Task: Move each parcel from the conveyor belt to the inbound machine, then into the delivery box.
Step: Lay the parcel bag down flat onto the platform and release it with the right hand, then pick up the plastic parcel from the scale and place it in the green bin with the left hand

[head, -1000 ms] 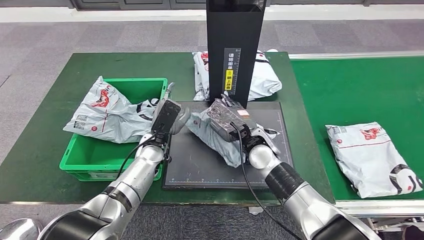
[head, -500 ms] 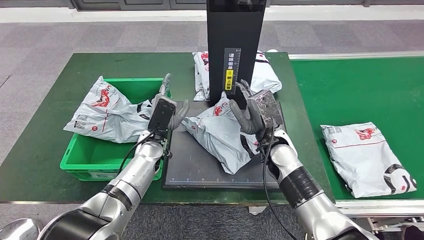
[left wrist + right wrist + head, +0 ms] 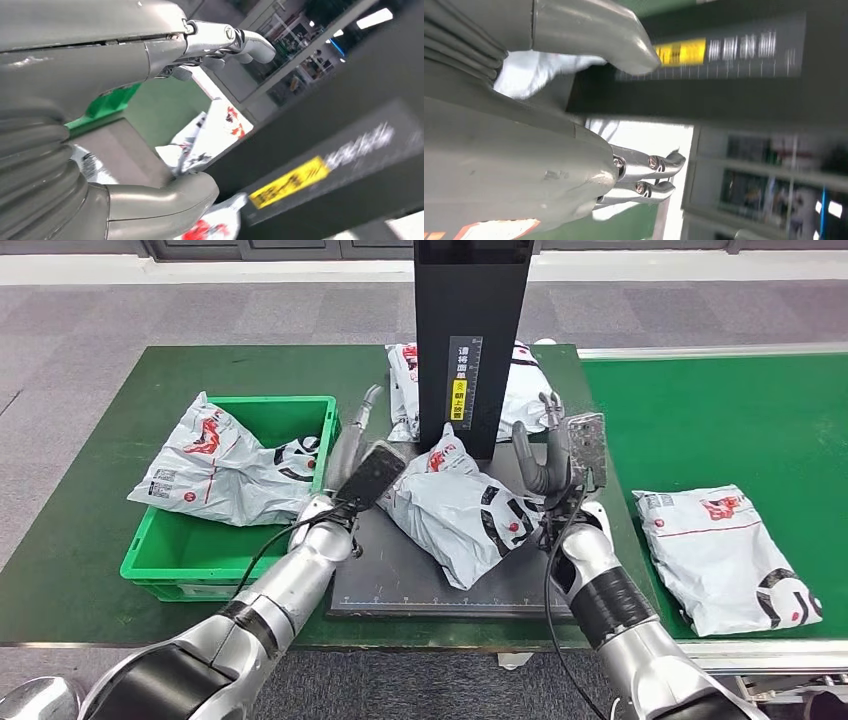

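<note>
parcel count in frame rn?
4. One parcel draped over the green bin, one on the black scan platform, one behind the black column, one on the conveyor belt. Others may be hidden beneath the bin's parcel.

Yellow label [image 3: 458, 393] on black column [image 3: 470, 330], reads "朝上放置"

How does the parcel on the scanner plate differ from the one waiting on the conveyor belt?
The parcel on the scanner plate lies on the dark plate, between the left hand and the right hand; the parcel on the conveyor belt lies on green belt, with no hand near it. The plate parcel looks bunched and lies skewed; the belt parcel lies flatter. Both are grey-white bags with red and black print.
</note>
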Controlling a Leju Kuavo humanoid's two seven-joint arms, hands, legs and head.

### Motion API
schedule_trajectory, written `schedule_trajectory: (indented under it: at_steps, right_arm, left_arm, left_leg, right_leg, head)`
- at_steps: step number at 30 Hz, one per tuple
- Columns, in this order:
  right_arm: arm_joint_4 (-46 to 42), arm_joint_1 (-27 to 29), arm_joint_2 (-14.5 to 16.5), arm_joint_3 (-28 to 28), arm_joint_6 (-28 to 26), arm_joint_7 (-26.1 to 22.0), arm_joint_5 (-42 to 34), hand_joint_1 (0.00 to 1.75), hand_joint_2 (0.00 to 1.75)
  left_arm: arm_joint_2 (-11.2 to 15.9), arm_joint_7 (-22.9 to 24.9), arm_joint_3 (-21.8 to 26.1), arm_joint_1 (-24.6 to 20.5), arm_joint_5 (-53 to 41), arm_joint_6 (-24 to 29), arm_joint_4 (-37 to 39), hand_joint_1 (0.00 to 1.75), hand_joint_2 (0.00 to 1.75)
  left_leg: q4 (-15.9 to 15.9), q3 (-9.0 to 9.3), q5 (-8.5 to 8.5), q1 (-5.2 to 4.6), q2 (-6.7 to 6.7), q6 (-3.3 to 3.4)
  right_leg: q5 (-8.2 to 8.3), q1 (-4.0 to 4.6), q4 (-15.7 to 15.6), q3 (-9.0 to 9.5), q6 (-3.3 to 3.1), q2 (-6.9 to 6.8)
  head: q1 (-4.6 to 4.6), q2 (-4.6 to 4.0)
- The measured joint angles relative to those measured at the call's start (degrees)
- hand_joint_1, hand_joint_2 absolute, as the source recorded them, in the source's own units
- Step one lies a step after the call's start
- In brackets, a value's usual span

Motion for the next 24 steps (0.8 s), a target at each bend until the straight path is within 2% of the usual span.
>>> schedule_trajectory:
  at_steps: [3,7,10,15,19,20,23,24]
  right_arm:
    - [0.8,0.0,-0.1,-1.6,0.1,-0.3,-1.6,0.0,0.0]
    - [2.1,-0.7,-0.2,-2.9,0.8,-0.1,-2.7,0.0,0.0]
    - [2.9,-1.1,-0.2,-3.6,1.0,-0.1,-3.1,0.0,0.0]
    - [4.1,-1.2,-0.2,-4.6,3.0,0.2,-3.8,0.0,0.0]
    - [4.3,-1.2,-0.2,-4.8,3.4,0.3,-3.9,0.0,0.0]
    - [4.4,-1.2,-0.2,-4.9,3.7,0.3,-4.0,0.0,0.0]
    - [6.3,-1.4,-0.2,-6.1,5.7,0.7,-4.4,0.0,0.0]
    - [7.2,-1.6,-0.2,-6.4,6.5,0.9,-4.5,0.0,0.0]
  left_arm:
    - [-0.4,4.7,-3.9,-0.2,-6.9,1.7,2.7,0.0,1.75]
    - [-0.7,11.7,-10.9,-0.4,-15.9,-0.1,6.1,0.0,1.75]
    - [-0.8,13.5,-14.4,-0.5,-18.1,-1.7,7.7,0.0,1.75]
    - [-0.8,16.4,-20.3,-0.7,-25.1,-11.2,9.6,0.0,1.75]
    - [-0.8,16.6,-21.2,-0.7,-26.1,-12.4,9.8,0.0,1.75]
    - [-0.8,16.7,-21.6,-0.7,-26.4,-12.9,9.9,0.37,1.75]
    - [-0.5,16.4,-25.3,-1.9,-27.9,-16.3,10.6,1.68,1.75]
    - [-0.4,15.9,-26.3,-2.4,-27.8,-17.1,10.8,1.75,1.75]
  left_leg:
    - [0.0,0.0,-0.01,-0.02,0.03,0.01]
    - [0.0,-0.01,-0.01,-0.05,0.02,0.01]
    - [0.0,0.0,-0.01,-0.05,0.02,0.01]
    - [0.0,-0.01,-0.01,-0.05,-0.01,0.01]
    - [0.0,-0.01,-0.01,-0.05,-0.01,0.01]
    - [0.0,-0.01,-0.01,-0.05,-0.01,0.01]
    - [0.0,0.02,0.0,-0.05,-0.05,0.04]
    - [0.0,0.04,0.01,-0.05,-0.07,0.05]
  right_leg:
    - [0.0,-0.02,0.0,0.0,0.0,0.02]
    - [0.0,-0.02,0.0,0.0,0.0,0.01]
    - [0.0,-0.02,0.0,0.0,0.0,0.01]
    - [0.0,-0.02,0.0,0.0,0.01,-0.01]
    - [0.0,-0.02,0.0,0.01,0.01,-0.01]
    - [0.0,-0.02,0.0,0.01,0.01,-0.01]
    - [-0.01,-0.03,0.0,0.1,0.03,-0.09]
    - [-0.02,-0.03,0.0,0.15,0.03,-0.13]
  head:
    - [0.01,0.0]
    - [0.0,-0.01]
    - [0.01,-0.01]
    - [0.01,-0.02]
    - [0.01,-0.01]
    - [0.01,-0.01]
    - [0.0,-0.01]
    - [0.01,-0.02]
